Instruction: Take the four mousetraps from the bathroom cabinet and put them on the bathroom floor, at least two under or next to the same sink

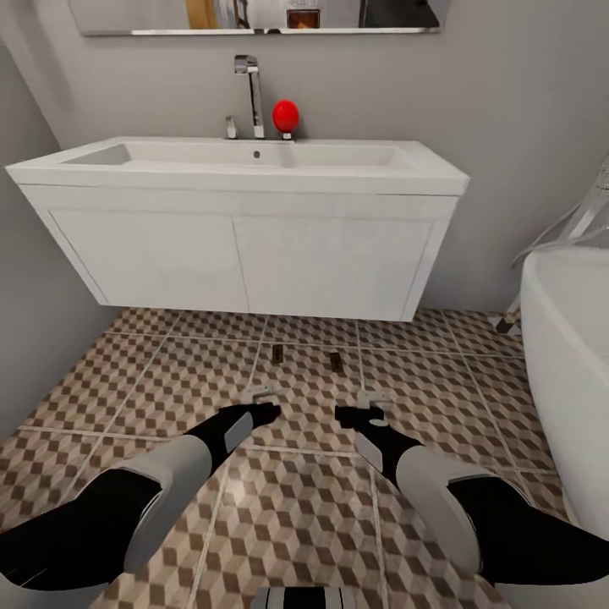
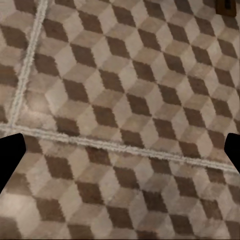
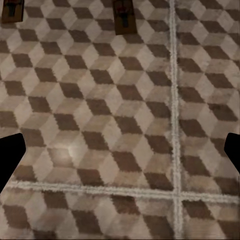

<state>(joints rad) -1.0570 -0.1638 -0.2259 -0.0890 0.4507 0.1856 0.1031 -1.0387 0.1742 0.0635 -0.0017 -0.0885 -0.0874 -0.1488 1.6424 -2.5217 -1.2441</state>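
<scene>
Both claws hang low over the bathroom floor (image 1: pixel 127 372), in the lower middle of the head view. The left claw (image 1: pixel 260 397) and the right claw (image 1: pixel 369 403) each show their two fingertips at the far edges of the wrist views, set wide apart, with bare tile between them. Treat both as fully open and holding nothing.

Two mousetraps lie on the floor just above the claws in the head view, in front of the lower edge of the sink (image 1: pixel 245 228). The left mousetrap (image 1: pixel 277 354) sits above and slightly right of the left claw. The right mousetrap (image 1: pixel 337 362) sits above and slightly left of the right claw. The two are near each other but apart, and both lie beyond the fingertips, toward the sink.

In the right wrist view, the same pair appears along the upper edge: one at the upper left corner (image 3: pixel 12 10), one at upper centre (image 3: pixel 125 16). Each is a small tan-brown rectangular board with dark metal parts, its long axis running from the claws toward the sink.

You will judge two traps as placed beside the sink. The remaining two are yet to be delivered; expect to turn away toward the cabinet with both claws free.
</scene>
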